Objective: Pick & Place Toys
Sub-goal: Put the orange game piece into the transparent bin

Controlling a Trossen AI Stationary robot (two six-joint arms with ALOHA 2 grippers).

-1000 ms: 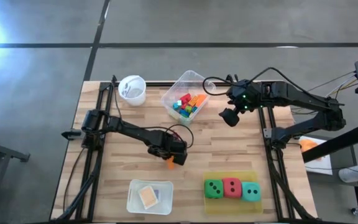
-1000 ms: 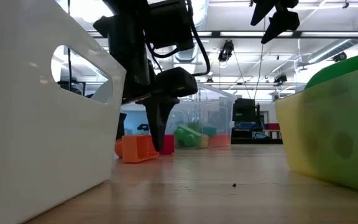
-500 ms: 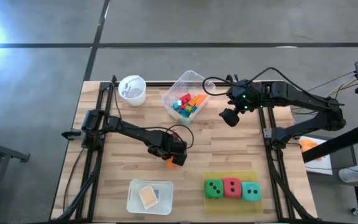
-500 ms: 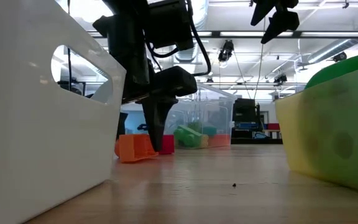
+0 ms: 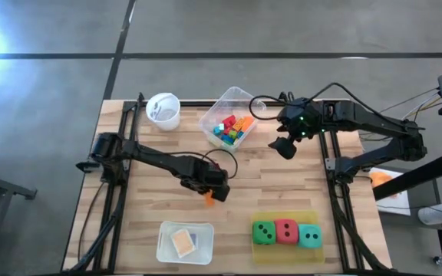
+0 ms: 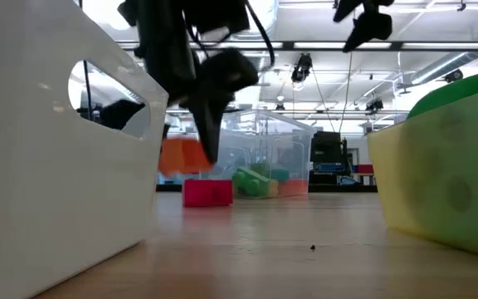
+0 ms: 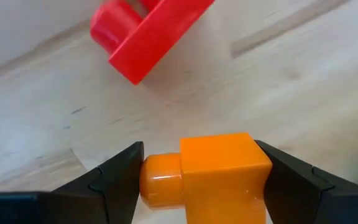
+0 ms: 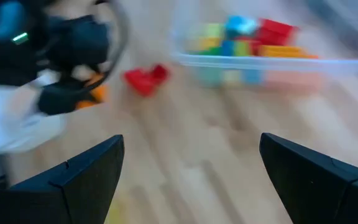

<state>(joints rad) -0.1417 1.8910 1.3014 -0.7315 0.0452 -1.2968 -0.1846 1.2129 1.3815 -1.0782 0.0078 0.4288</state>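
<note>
An orange block (image 7: 215, 169) is clamped between the two dark fingers of the left gripper (image 5: 209, 194), and in the low view that block (image 6: 186, 155) is seen held clear of the wooden table (image 5: 275, 184), near the table's middle. A red block (image 6: 207, 192) is left lying on the boards just beside the held one, apart from it; in the left wrist view it (image 7: 148, 34) is seen flat on the wood beyond the fingers. The right gripper (image 5: 285, 145) is held above the table on the right side, next to the clear plastic tub (image 5: 212, 113); its jaws are spread wide and nothing is gripped between them. A heap of small coloured blocks (image 5: 231, 127) is kept inside the tub, red, orange, blue and green among them. At the front edge, three dice are lined up on a yellow tray (image 5: 288, 250): a green die (image 5: 264, 231), a red die (image 5: 286, 229) and a teal die (image 5: 309, 235), side by side. A white cup (image 5: 163, 110) is stood at the back left, and a white container (image 5: 184, 243) with a tan tile (image 5: 183, 243) inside is placed at the front left.
</note>
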